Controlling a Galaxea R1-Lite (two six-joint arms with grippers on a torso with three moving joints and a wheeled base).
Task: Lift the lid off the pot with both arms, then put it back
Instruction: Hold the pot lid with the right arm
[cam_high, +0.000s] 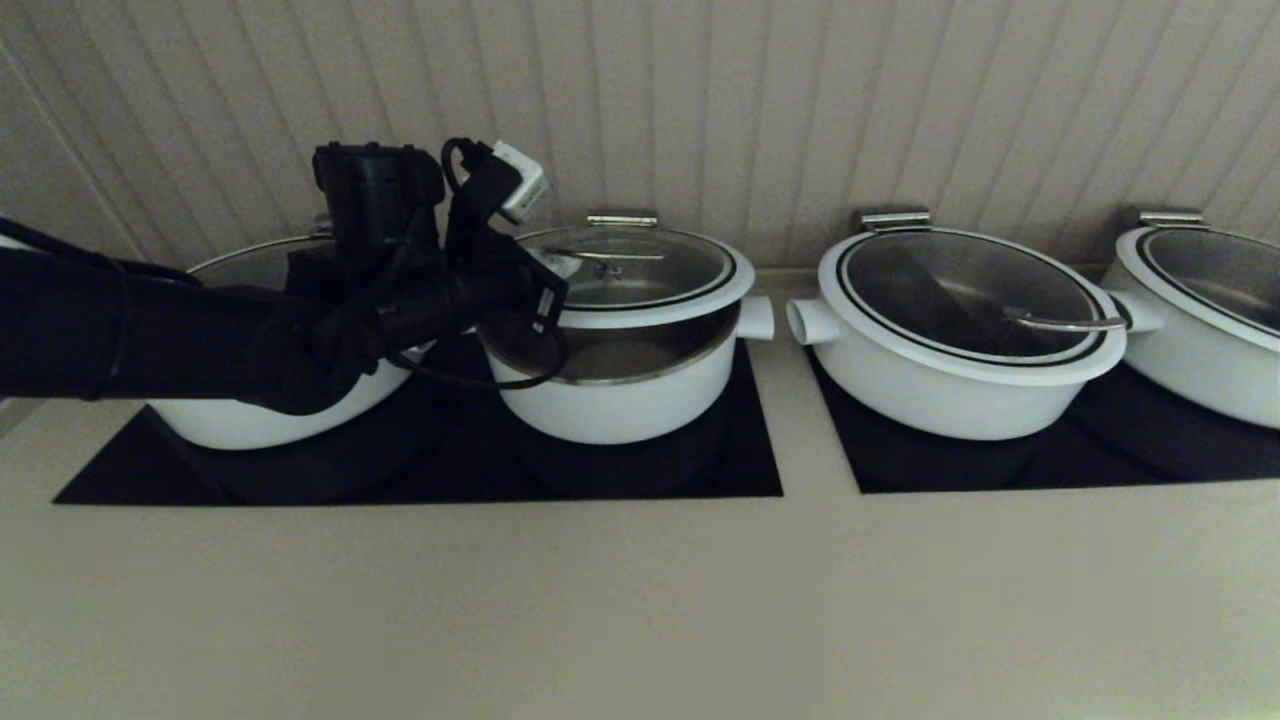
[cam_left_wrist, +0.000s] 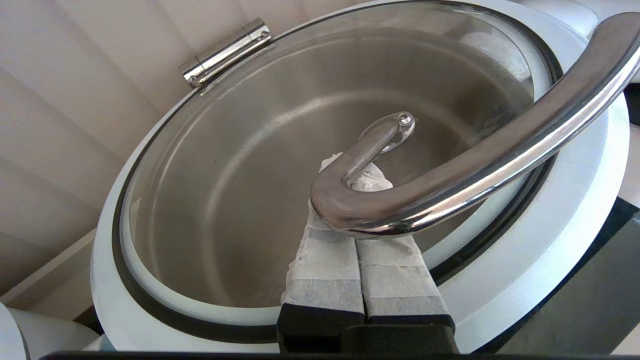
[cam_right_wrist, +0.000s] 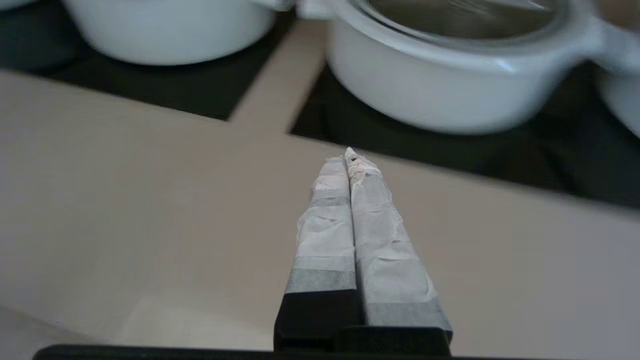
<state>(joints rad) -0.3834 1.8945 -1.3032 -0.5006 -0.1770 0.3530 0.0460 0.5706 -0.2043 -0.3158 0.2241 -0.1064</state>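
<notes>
The lid (cam_high: 655, 265), glass with a white rim, is raised at its front above the pot (cam_high: 620, 400), and the pot's steel inner wall shows in the gap. My left gripper (cam_high: 562, 265) reaches in over the lid's left side, mostly hidden by its wrist. In the left wrist view the left gripper (cam_left_wrist: 357, 175) is shut, its taped fingers (cam_left_wrist: 325, 270) pressed together and slid under the steel loop handle (cam_left_wrist: 475, 165), which rests on them above the glass of the lid (cam_left_wrist: 575, 200). My right gripper (cam_right_wrist: 348, 155) is shut and empty over the beige counter, out of the head view.
A wider white pot (cam_high: 250, 425) stands behind my left arm, two more (cam_high: 950, 370) (cam_high: 1220, 330) to the right, all on black cooktops (cam_high: 700, 470). A steel hinge (cam_high: 622, 219) sits behind the lid. The beige counter (cam_high: 640, 600) spreads in front; a ribbed wall stands behind.
</notes>
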